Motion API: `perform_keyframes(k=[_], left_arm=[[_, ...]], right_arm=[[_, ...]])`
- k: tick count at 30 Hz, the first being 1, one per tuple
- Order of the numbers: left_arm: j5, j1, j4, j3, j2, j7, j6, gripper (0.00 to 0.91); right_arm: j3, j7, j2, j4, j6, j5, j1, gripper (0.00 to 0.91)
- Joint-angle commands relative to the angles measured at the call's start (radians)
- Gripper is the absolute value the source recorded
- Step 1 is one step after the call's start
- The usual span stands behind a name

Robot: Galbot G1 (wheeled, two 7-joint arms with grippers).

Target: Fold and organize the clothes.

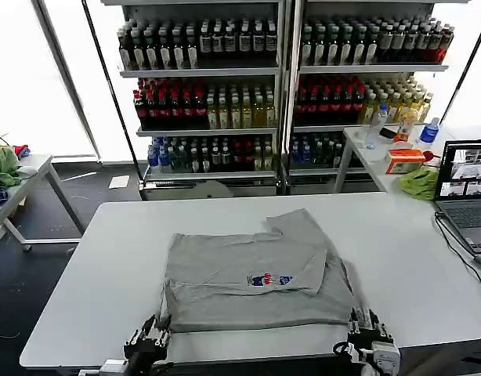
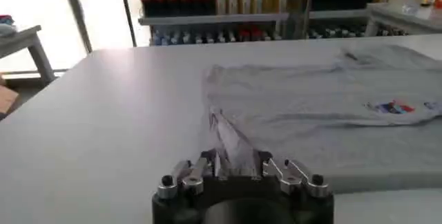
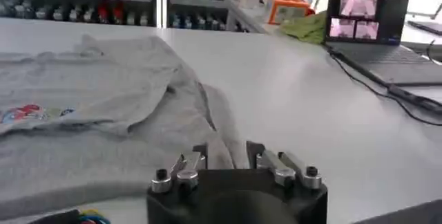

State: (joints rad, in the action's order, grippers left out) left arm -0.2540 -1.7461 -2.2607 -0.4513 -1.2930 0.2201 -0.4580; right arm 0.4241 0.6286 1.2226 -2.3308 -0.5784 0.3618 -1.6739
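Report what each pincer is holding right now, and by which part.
Nothing is held. The left pincer and right pincer both hover open at the near edge of the folded grey shirt, with its edges between their fingers.

shirt (image 1: 256,278) chest print: too small to read | laptop (image 1: 468,192): cut by edge

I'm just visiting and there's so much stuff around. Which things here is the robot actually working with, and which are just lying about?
Part of the job:
- grey shirt, partly folded on the white table
- left gripper and right gripper at the table's near edge

Just lying about:
- laptop
- lime-green cloth
- drink shelves
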Motion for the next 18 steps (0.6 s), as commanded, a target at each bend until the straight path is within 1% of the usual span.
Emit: perform_keyframes(k=[1,6,7,8,10,11,14,16,17,18], left_arm=[[-0.011,-0.003,-0.101,-0.008,-0.005,0.001,-0.021,0.907],[-0.018,0.043,-0.102,-0.008,-0.007,0.0,-0.021,0.907],[-0.027,0.055,-0.098,-0.015,-0.005,0.001,-0.021,0.907],[-0.044,0.07,-0.095,-0.022,-0.003,0.0,-0.024,0.907],[-0.069,0.121,-0.085,-0.028,0.014,-0.001,-0.04,0.907],[-0.076,0.143,-0.074,-0.03,0.02,-0.001,-0.043,0.907],[-0.098,0.234,-0.041,-0.034,0.055,-0.02,-0.036,0.907],[-0.1,0.29,-0.001,-0.022,0.081,-0.073,-0.011,0.907],[-0.099,0.308,0.009,-0.014,0.088,-0.083,-0.004,0.907],[-0.096,0.327,0.048,-0.006,0.096,-0.097,0.001,0.907]], right_arm=[[0.052,0.014,0.002,-0.069,0.0,0.005,-0.021,0.907],[0.108,-0.013,0.011,-0.053,0.001,0.025,0.05,0.907],[0.129,-0.027,0.011,-0.045,0.005,0.059,0.077,0.907],[0.141,-0.033,0.011,-0.032,0.015,0.079,0.103,0.907],[0.169,-0.054,0.005,-0.001,0.062,0.102,0.163,0.907],[0.179,-0.058,0.002,0.017,0.068,0.11,0.195,0.907],[0.187,-0.076,-0.009,0.066,0.072,0.136,0.285,0.907],[0.18,-0.112,-0.025,0.112,0.082,0.141,0.349,0.907],[0.176,-0.122,-0.03,0.13,0.087,0.14,0.369,0.907],[0.155,-0.142,-0.041,0.184,0.091,0.126,0.426,0.907]])
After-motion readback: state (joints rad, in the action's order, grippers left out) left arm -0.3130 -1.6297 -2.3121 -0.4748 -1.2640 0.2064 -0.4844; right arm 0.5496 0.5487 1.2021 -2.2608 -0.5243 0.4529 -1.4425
